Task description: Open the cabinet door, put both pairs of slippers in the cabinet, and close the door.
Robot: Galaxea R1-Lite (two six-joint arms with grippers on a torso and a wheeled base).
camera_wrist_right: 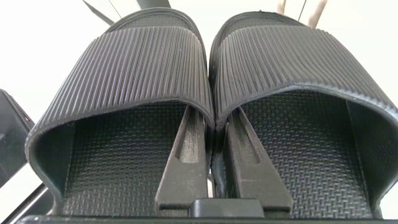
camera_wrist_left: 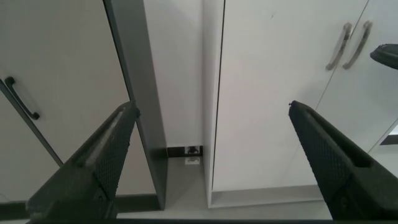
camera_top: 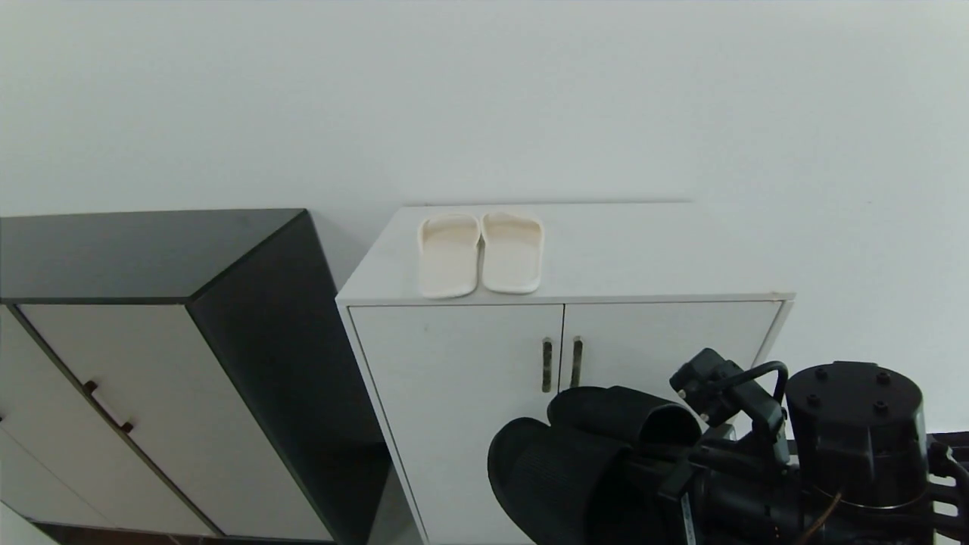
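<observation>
Black slippers (camera_wrist_right: 149, 68) pinched by inner walls in right claw (camera_wrist_right: 213, 121), before white cabinet (camera_top: 454, 378) doors; likely light, rubbery, bendy. Cream slippers (camera_top: 481, 253) atop cabinet. Left claw (camera_wrist_left: 211, 109) spread, unladen.

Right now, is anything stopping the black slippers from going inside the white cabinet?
Yes. The white cabinet has both doors shut. The black slippers, clamped in the right gripper, hang right in front of them, near the handles.

The white cabinet (camera_top: 454, 409) is shut. In front of its lower middle hang the black slippers (camera_top: 590, 446), just under the door handles (camera_top: 546, 365), covering part of the left door's face. On its top's left lie the cream slippers (camera_top: 480, 253); a narrow gap parts it from the dark cabinet (camera_top: 257, 341).
</observation>
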